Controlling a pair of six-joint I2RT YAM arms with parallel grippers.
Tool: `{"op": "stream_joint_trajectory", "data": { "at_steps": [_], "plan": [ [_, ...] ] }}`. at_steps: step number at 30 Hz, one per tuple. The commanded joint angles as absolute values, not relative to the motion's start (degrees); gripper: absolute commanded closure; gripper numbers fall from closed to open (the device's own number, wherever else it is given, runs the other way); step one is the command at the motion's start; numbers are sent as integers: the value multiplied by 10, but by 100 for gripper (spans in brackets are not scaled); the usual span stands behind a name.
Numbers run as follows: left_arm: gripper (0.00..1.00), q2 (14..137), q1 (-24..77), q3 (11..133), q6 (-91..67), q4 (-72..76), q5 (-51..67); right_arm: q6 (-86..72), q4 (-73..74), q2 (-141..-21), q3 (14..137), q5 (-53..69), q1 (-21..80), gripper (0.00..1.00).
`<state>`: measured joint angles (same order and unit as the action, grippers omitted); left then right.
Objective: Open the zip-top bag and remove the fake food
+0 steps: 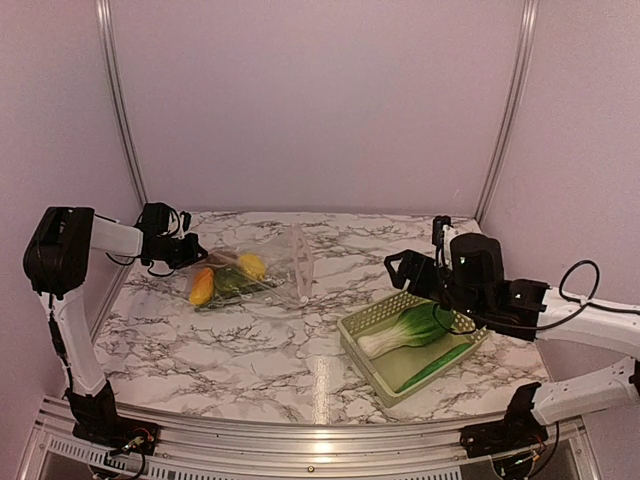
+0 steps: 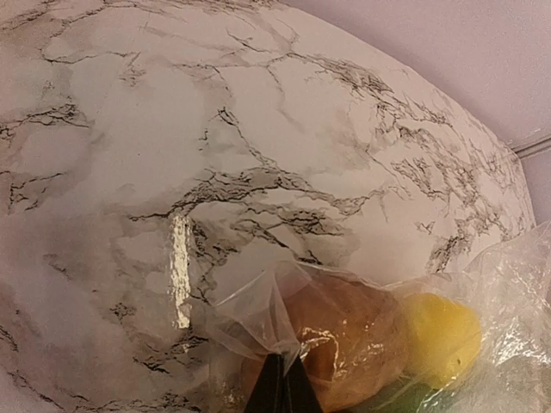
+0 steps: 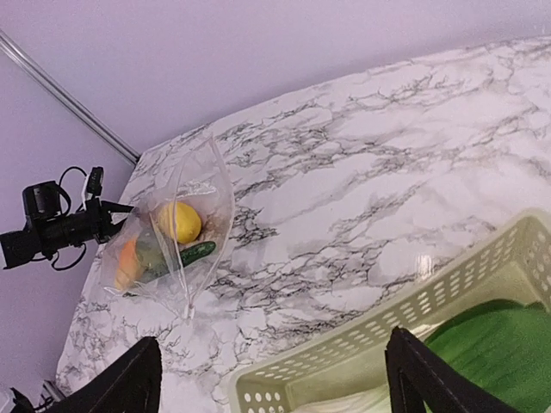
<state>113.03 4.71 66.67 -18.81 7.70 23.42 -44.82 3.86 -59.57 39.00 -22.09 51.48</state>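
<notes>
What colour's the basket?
Pale yellow-green basket, with a lattice of holes in its walls; top view shows it best.

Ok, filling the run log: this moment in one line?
left claw: shut on zip-top bag; right claw: open near basket; bok choy: in basket; lemon: bagged

The left wrist view's bottom edge cuts off the left gripper (image 2: 280, 391): only dark tips show, pinching a corner of the large clear crinkly zip-top bag (image 2: 516, 292). Inside the bag, the brown plastic potato (image 2: 344, 340) is cut off below, and a green piece (image 2: 417, 401) beside it is too blurred to name.
</notes>
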Motion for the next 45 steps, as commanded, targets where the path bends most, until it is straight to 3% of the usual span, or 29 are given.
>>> {"op": "stream_joint_trajectory", "data": {
  "at_steps": [1,12,16,26,37,43,45],
  "plan": [
    [100,1143,44,669,-178,76,254,-270,-58,-666,469,-47,428,19],
    [100,1147,43,664,-174,85,276,-166,-77,-965,701,158,373,45],
    [100,1149,44,665,-174,85,279,-150,-54,-1056,774,214,355,49],
    [100,1154,44,670,-171,82,287,-78,-6,-1220,880,258,334,72],
    [100,1155,44,677,-165,71,289,65,70,-1276,941,219,386,75],
    [100,1152,44,675,-166,69,295,117,102,-1293,967,144,421,69],
    [100,1151,44,675,-163,67,297,130,118,-1300,980,113,434,62]
  ]
}}
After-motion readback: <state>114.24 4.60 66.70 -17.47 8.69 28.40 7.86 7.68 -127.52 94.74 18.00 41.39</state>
